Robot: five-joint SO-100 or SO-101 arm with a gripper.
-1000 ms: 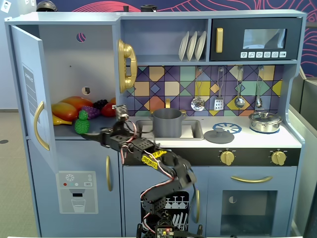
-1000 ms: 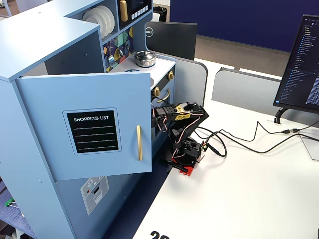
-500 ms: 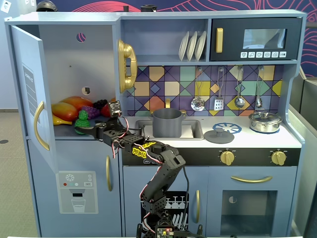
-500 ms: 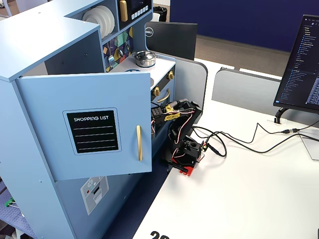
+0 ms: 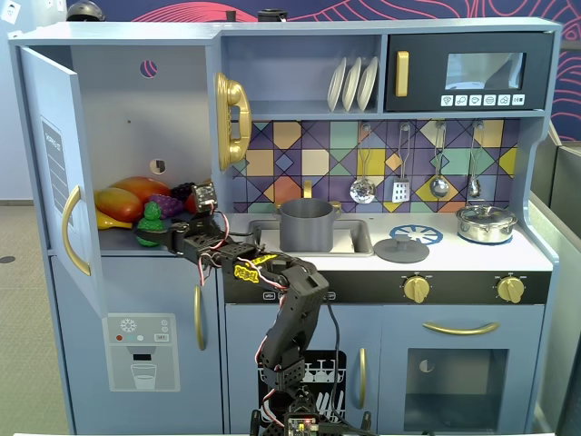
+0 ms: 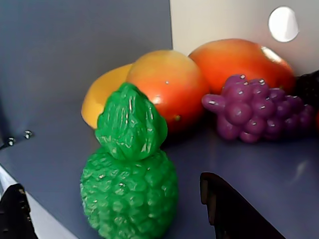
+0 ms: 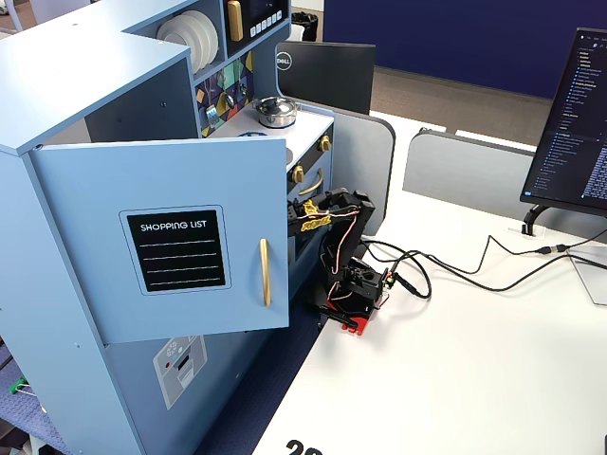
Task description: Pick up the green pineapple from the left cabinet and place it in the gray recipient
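— green pineapple (image 6: 129, 184), where is it? i can't see from over here.

— standing upright on the shelf of the left cabinet (image 5: 136, 100), near the front edge. in the front fixed view it's the small green lump (image 5: 150, 224) at about 7 o'clock from the purple grapes (image 5: 166, 204).

— and the hand?

— the hand (image 5: 156, 236) is reaching into the open cupboard right at the pineapple. in the wrist view the two dark fingers (image 6: 234, 209) sit apart, one at 5 o'clock of the fruit and the other at 8 o'clock, with the pineapple between them. i can't tell whether either one touches it.

— what's behind it?

— a red-orange mango (image 6: 167, 87) at 12 o'clock, just behind the crown, a second one (image 6: 239, 59) at 2 o'clock, and the grapes at 3 o'clock, close to that second mango. the round hole (image 6: 283, 24) in the back wall shows above them.

— and the gray recipient?

— the gray recipient (image 5: 307, 224) stands in the sink basin (image 5: 356, 238), at 3 o'clock of the cupboard on the counter surface (image 5: 472, 257), well apart from the pineapple. from the side fixed view the cabinet door (image 7: 171, 246) hangs wide open and hides the shelf; only the arm (image 7: 341, 242) shows past its edge.
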